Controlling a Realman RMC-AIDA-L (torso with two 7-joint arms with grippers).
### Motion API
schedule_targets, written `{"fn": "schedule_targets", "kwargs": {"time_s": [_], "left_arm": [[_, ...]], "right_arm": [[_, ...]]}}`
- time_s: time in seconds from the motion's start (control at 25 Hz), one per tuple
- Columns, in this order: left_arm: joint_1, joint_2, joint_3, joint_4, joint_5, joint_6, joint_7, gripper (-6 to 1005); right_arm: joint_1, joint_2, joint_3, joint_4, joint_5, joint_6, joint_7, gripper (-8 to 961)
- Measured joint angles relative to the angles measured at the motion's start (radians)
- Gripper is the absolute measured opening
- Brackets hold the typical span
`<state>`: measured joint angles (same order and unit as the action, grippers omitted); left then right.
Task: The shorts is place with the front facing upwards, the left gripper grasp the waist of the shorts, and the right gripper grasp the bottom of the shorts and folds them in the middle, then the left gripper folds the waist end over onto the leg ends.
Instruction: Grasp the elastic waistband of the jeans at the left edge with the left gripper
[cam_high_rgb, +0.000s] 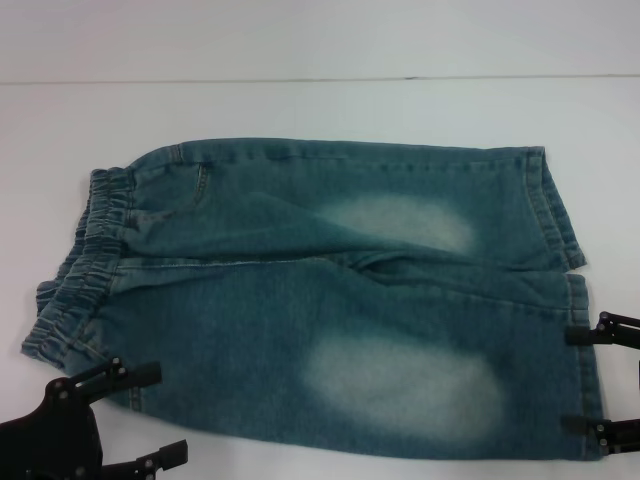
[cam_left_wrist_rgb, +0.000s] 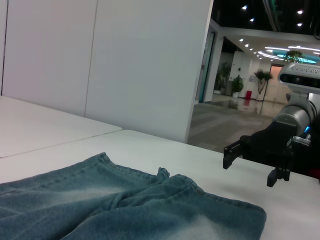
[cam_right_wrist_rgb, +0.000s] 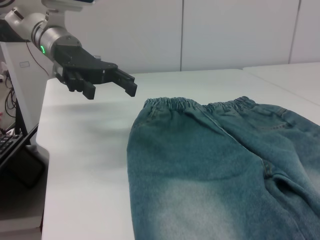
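Shorts (cam_high_rgb: 320, 300) lie flat between both open end effectors, no readable writing.

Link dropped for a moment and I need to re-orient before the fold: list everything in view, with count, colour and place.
shorts: one, teal-blue washed denim with pale faded thigh patches, lying flat and unfolded across the middle of the table.
waist of the shorts: one, puckered denim elastic band, at the robot's left end of the garment.
bottom of the shorts: two straight stitched hems, same denim, at the robot's right end.
table: one, white, under everything.
left gripper: one, black, fingers open, near the front corner of the waist, raised off the table in the right wrist view.
right gripper: one, black, fingers open either side of the nearer leg hem, holding nothing yet.
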<state>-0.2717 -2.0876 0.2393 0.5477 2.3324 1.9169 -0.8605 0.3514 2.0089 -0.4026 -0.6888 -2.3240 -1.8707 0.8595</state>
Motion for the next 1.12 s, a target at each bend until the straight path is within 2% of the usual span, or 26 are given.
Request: {"fn": "schedule_targets", "kwargs": {"time_s": [0.6, 0.84, 0.96, 1.12], "left_arm": [[-0.007, 0.002, -0.028, 0.017, -0.008, 0.000, -0.019, 879], [-0.036, -0.004, -0.122, 0.150, -0.011, -0.040, -0.160, 878], [-0.050, -0.008, -0.109, 0.230, -0.004, -0.101, -0.262, 877], [-0.056, -0.015, -0.049, 0.332, 0.005, -0.172, -0.397, 875]], "right_arm": [[0.004, 0.007, -0.002, 0.000, 0.000, 0.019, 0.005, 944], [0.010, 0.007, 0.002, 0.000, 0.000, 0.019, 0.007, 945], [0.016, 0.007, 0.003, 0.000, 0.000, 0.022, 0.010, 945], [0.020, 0.009, 0.000, 0.000, 0.000, 0.036, 0.017, 942]]}}
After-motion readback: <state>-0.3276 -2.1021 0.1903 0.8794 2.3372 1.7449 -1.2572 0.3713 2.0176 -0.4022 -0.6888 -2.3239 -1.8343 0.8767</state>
